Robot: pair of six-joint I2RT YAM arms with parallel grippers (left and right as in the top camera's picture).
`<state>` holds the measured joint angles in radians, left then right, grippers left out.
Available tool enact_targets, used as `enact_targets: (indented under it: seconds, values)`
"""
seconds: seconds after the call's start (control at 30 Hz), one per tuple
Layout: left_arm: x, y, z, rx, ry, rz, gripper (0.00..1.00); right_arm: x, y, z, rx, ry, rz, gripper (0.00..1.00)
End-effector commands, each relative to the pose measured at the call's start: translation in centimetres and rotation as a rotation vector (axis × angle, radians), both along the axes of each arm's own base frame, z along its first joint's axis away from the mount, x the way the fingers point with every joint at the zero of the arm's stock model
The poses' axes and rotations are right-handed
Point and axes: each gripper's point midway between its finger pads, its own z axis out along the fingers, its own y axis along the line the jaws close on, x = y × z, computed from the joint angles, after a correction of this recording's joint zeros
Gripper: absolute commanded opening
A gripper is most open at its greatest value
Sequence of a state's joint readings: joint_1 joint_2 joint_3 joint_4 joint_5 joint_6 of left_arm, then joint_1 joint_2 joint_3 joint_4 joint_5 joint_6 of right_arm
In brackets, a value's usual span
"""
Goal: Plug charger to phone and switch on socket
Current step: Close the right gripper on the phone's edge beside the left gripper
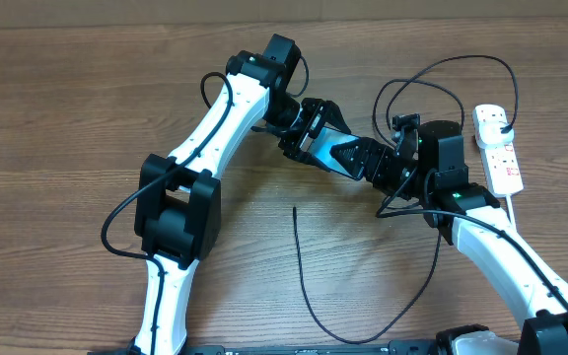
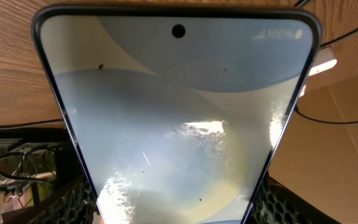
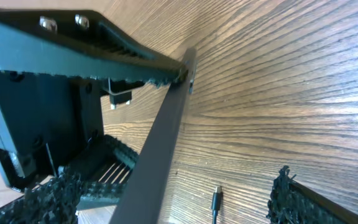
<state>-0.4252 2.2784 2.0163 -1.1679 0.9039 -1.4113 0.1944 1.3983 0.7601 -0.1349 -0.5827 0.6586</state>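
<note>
We hold the phone [image 2: 179, 124] clamped in our left pincer [image 1: 314, 133] while our right pincer [image 3: 173, 193] gapes wide and empty by its edge, the charger [image 3: 217, 200] tip loose on the tabletop [image 3: 303, 93] beneath, so plugging in seems unstarted and next calls for the right pincer to take the phone.

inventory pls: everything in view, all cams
phone: 1, lit pale blue screen with black edges, held off the table
charger cable: 1, black, looped across mid-table; far end at the power strip
connector tip: 1, black, lying loose on the wood
power strip: 1, white with reddish switches, beside the right arm
table: 1, brown wood grain
arms: 2, white and black, meeting mid-table
left gripper: 1, black, shut on the phone
right gripper: 1, black, open at the phone's free end
</note>
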Motion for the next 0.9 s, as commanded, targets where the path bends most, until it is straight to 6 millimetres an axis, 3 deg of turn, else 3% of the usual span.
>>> enact_targets:
  seconds: [0.0,0.1,0.27,0.87]
  values:
    - [0.2,-0.3,0.8,-0.014,-0.017,-0.003,0.04,0.8,-0.1,0.7,-0.016,-0.032,-0.008,0.81]
    - [0.4,0.0,0.4,0.013,-0.029,0.002,0.04,0.8,-0.1,0.7,-0.015,-0.031,-0.008,0.67]
    - [0.5,0.0,0.4,0.013,-0.030,0.006,0.04,0.8,-0.1,0.7,-0.013,-0.029,-0.010,0.56]
    - [-0.2,-1.5,0.3,0.028,-0.029,-0.001,0.04,0.8,-0.1,0.7,-0.013,-0.029,-0.011,0.39]
